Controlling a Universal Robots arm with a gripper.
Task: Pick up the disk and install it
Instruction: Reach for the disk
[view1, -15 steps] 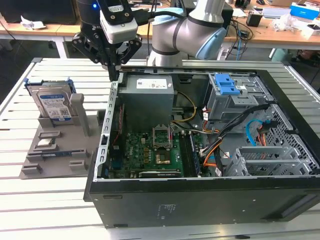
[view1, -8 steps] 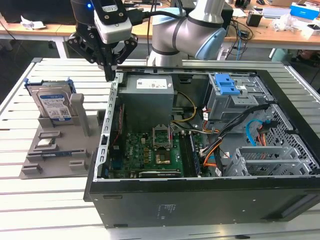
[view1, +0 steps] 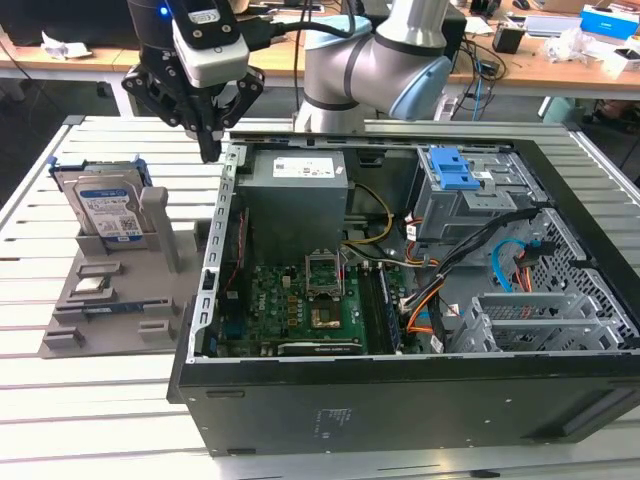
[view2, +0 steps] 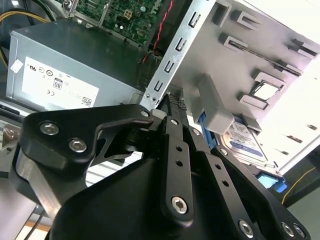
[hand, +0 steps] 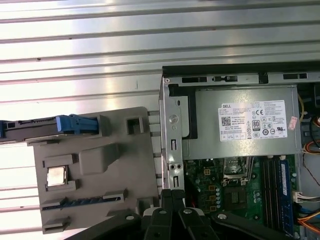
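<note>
**pick-up not yet made: empty gripper above the case wall, disk waiting in its holder**

the gripper (view1: 209, 150) hangs with its fingers pressed together on nothing. its tips point down over the far corner of the open computer case (view1: 400, 400), above the case wall that faces the grey holder (view1: 120, 285). in both wrist views the fingertips meet with no gap.

the disk (view1: 105, 208) stands upright on edge in a slot at the holder's far corner, toward the exterior view's left and apart from the gripper. the holder lies on the slatted table (view1: 100, 420), just beside the case.

i judge the step in hand to be the approach to the pick-up, with nothing grasped and nothing installed. a grasp calls for the fingers to part and straddle the disk's thin, blue-framed top edge.

the disk's upper half rises clear of the slot, with open air above it. a grey post (view1: 157, 225) stands just beside it on the case side, so room on that flank looks tight.

inside the case, the metal cage with the blue latch (view1: 455, 185) sits at the far edge toward the exterior view's right. cables (view1: 480, 255) cross in front of it and could snag.
</note>
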